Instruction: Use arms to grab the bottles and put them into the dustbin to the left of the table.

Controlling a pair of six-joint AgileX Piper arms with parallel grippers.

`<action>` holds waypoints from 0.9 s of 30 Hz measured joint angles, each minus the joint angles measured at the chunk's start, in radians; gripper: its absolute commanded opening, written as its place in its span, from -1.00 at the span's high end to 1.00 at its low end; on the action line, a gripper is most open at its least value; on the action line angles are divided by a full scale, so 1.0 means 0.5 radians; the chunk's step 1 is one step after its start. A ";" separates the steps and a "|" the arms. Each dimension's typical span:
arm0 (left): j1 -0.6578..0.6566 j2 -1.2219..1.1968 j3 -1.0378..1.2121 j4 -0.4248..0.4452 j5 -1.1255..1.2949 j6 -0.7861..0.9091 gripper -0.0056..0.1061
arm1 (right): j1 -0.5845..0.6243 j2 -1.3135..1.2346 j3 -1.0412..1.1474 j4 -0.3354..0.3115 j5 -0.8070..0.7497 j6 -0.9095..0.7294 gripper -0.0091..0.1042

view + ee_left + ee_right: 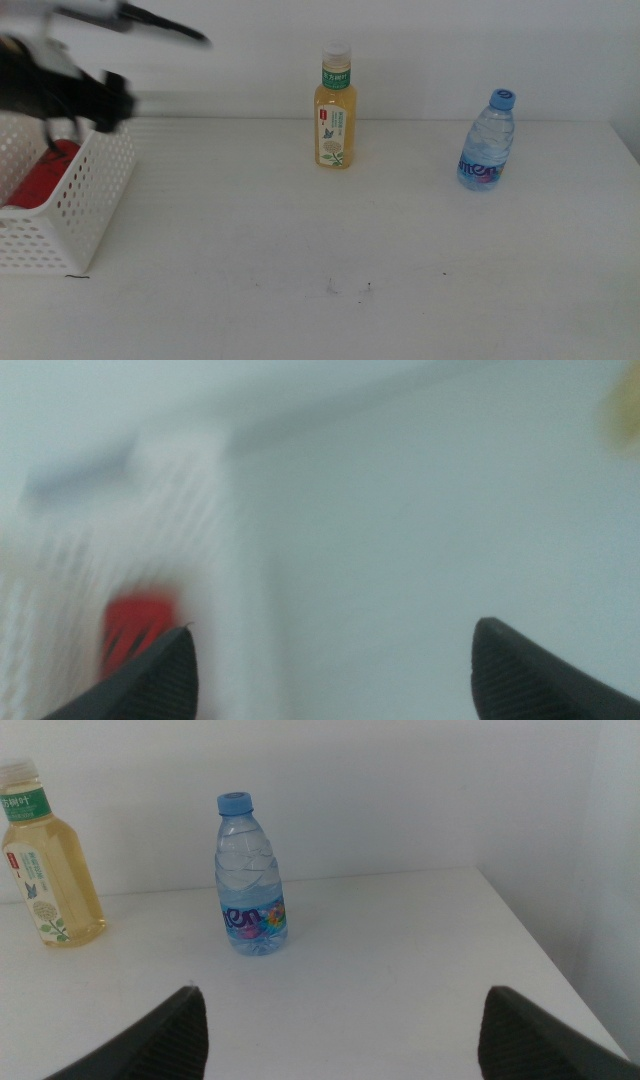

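The tall yellow tea bottle (pixel 335 110) with a white cap carries a green label band at the neck and a pale label with small print too fine to read. It stands upright on the plain white desk (pixel 350 250), well apart from the white perforated plastic dustbin (pixel 75 205). The small clear water bottle (pixel 486 140) with a blue cap stands farther from the dustbin than the tea bottle; its label lettering is only partly legible. The slim red soda can (pixel 42 175) lies inside the dustbin. The left claw (pixel 62 128), blurred, hangs over the dustbin with jaws spread and empty. The right claw (pixel 340 1035) faces the water bottle from a distance, jaws wide apart, holding nothing.
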 measured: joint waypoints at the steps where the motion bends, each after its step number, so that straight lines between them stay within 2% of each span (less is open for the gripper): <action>1: -0.089 -0.094 0.182 -0.013 -0.234 -0.005 -0.78 | 0.000 0.000 0.000 0.000 0.000 0.000 -0.73; 6: -0.631 -0.378 0.958 -0.118 -1.353 -0.047 -0.78 | 0.000 0.000 0.000 0.000 0.000 0.000 -0.73; 12: -1.040 -0.168 1.425 -0.145 -2.338 -0.230 -0.78 | 0.000 0.000 0.000 0.000 0.000 0.000 -0.73; 20: -1.081 0.518 1.240 -0.070 -2.936 -0.547 -0.78 | 0.000 0.000 0.000 0.000 0.000 0.000 -0.73; 27: -1.081 1.075 0.688 -0.013 -2.993 -0.580 -0.78 | 0.000 0.000 0.000 0.000 0.000 0.000 -0.73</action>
